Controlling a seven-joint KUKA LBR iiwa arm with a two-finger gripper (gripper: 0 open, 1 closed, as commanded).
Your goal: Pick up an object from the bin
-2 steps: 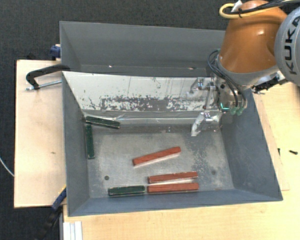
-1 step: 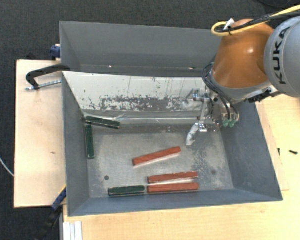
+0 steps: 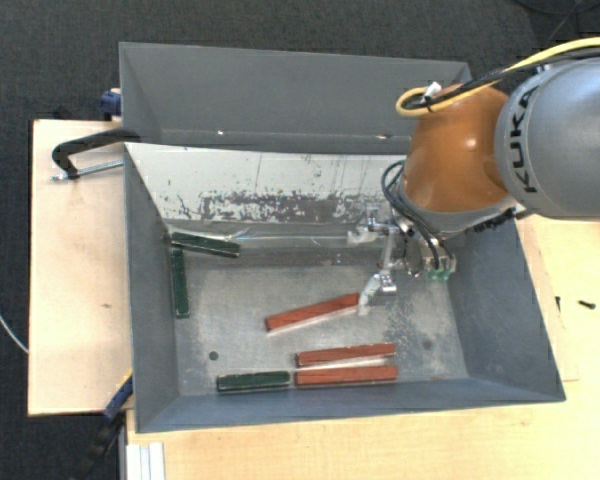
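Bars of two colours lie on the floor of the grey metal bin [image 3: 490,298], six in all: three red-brown and three dark green.

The gripper [image 3: 375,295] hangs low over the floor, a little right of the middle, beneath the arm's orange cover [image 3: 455,158]. Its tip is at the right end of the slanted red-brown bar [image 3: 310,316]. That bar lies by itself in the middle of the bin, well apart from the others. Its left end points toward the front wall and its right end toward the back. Tip and bar end look to be touching, but whether the jaws stand apart, together or clamped on the bar I cannot tell.

The other two red-brown pieces lie near the front wall, parallel and just beside each other: the inner front red-brown bar [image 3: 345,355] and, closer to the wall, the outer front red-brown bar [image 3: 347,374]. Both run left to right, and both lie clear of the gripper.

The front dark green bar [image 3: 253,380] lies in line with the outer red-brown one, and their ends meet or nearly meet. The left dark green bar [image 3: 181,283] runs front to back along the foot of the left wall. The back dark green bar [image 3: 205,245] lies at the foot of the back wall in the left corner, just beside the far end of the left one, so the two make a loose L.

One small dark speck [image 3: 213,356] sits on the bare floor between the left green bar and the front one.
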